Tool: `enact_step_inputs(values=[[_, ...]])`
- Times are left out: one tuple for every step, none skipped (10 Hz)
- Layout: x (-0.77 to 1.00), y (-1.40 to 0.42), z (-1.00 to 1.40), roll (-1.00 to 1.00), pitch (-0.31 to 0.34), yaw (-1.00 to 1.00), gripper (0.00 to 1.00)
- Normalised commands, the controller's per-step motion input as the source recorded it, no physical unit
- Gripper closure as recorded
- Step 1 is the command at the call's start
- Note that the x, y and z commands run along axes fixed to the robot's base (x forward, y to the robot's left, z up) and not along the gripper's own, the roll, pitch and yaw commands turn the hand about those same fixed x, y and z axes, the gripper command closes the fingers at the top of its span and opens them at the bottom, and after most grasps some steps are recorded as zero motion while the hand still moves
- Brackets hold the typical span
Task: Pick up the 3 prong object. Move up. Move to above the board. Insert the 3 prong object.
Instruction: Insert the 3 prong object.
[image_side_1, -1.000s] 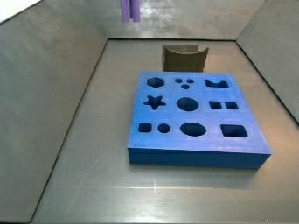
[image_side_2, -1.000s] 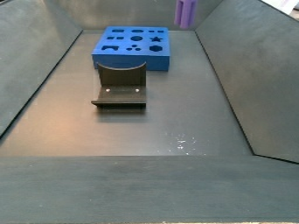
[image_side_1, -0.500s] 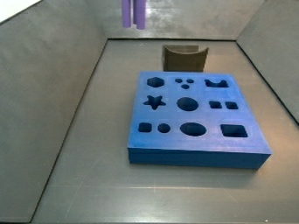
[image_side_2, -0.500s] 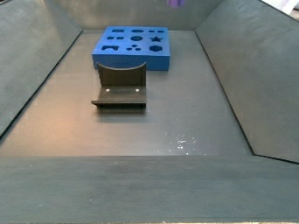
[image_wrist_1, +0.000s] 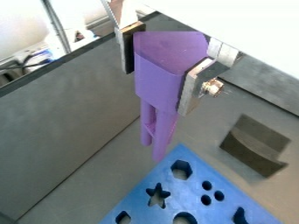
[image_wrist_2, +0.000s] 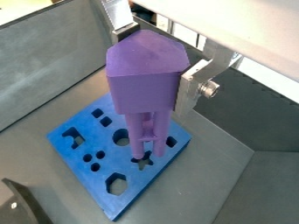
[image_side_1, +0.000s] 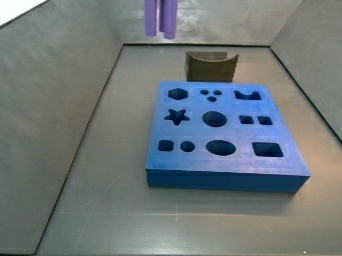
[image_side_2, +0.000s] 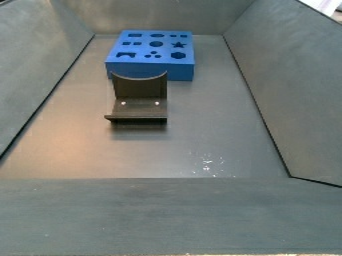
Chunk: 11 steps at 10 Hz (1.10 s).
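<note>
Two silver fingers (image_wrist_1: 197, 83) of the gripper (image_wrist_1: 162, 63) clamp the smooth purple 3 prong object (image_wrist_1: 160, 87), prongs hanging high over the blue board (image_wrist_2: 108, 149). In a side view, only prongs (image_side_1: 162, 17) show, well above the board (image_side_1: 225, 140).

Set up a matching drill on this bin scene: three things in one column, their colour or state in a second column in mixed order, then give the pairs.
Things:
1. 3 prong object
2. board
3. brown notched block

States:
A. flat on the floor, cut-out holes facing up
B. clamped in the hand, hanging prongs down above the floor
C. standing on the floor in a side view, beyond the blue piece

Pairs: 1-B, 2-A, 3-C
</note>
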Motion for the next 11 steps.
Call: enact_step_inputs(values=[[0.45, 0.13, -0.19, 0.05, -0.057, -0.75, 1.00], [0.46, 0.12, -0.23, 0.08, -0.033, -0.75, 1.00], [0.46, 0.12, -0.26, 0.09, -0.021, -0.75, 1.00], [0.56, 0.16, -0.27, 0.09, -0.011, -0.68, 1.00], [0.63, 0.18, -0.33, 0.10, 0.000, -0.62, 1.00], [0.61, 0.17, -0.31, 0.09, 0.000, -0.65, 1.00], [0.58, 0.17, -0.27, 0.07, -0.001, -0.67, 1.00], [0.60, 0.22, -0.21, 0.02, -0.034, -0.64, 1.00], [0.63, 0.24, -0.21, 0.01, -0.034, -0.61, 1.00], [0.63, 0.23, -0.22, 0.01, -0.027, -0.62, 1.00], [0.60, 0.18, -0.29, 0.06, -0.004, -0.65, 1.00]])
